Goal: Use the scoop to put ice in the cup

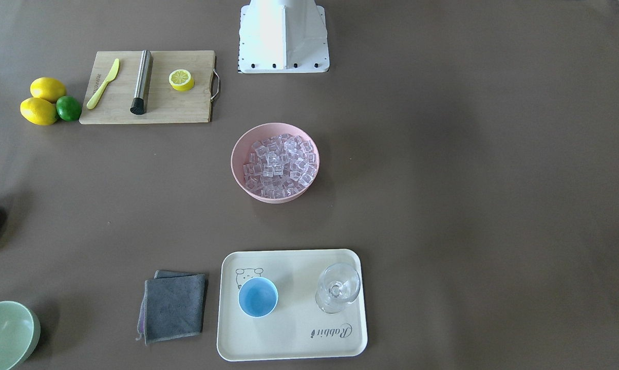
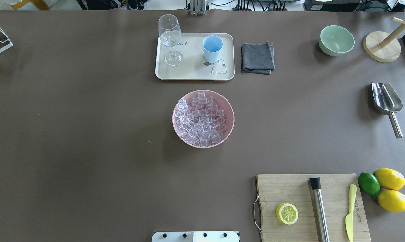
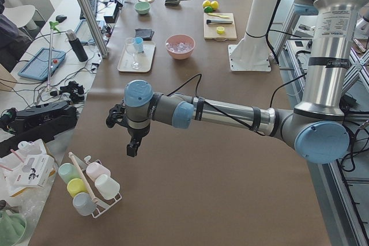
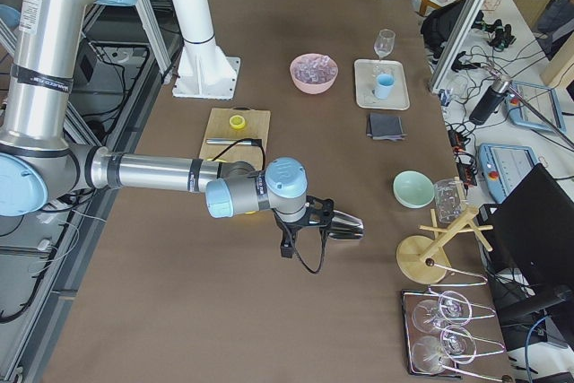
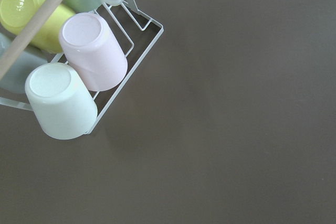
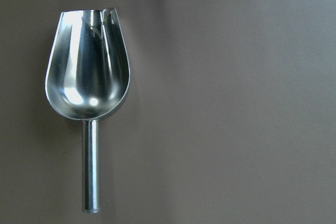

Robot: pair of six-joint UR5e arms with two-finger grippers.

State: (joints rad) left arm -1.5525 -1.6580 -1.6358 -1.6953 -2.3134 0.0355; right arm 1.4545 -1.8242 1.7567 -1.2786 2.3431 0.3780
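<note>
The ice (image 2: pixel 202 117) fills a pink bowl (image 2: pixel 175 125) at the table's middle. The light-blue cup (image 2: pixel 212 48) stands upright and empty on a cream tray (image 2: pixel 192 73), far side of the bowl. The silver scoop (image 2: pixel 386 101) lies flat at the table's right end, handle toward the robot; it fills the right wrist view (image 6: pixel 89 82). My right gripper (image 4: pixel 287 247) hangs above the scoop (image 4: pixel 345 226), apart from it; I cannot tell if it is open. My left gripper (image 3: pixel 134 145) hangs over the table's left end, empty; its jaws are unclear.
A wine glass (image 2: pixel 170 37) shares the tray. A grey cloth (image 2: pixel 257 57), a pale-green bowl (image 2: pixel 336 40) and a wooden stand (image 2: pixel 382 47) lie beyond the scoop. A cutting board (image 2: pixel 289 188) holds a lemon half, steel cylinder and knife. A wire rack of cups (image 5: pixel 79 77) sits below the left wrist.
</note>
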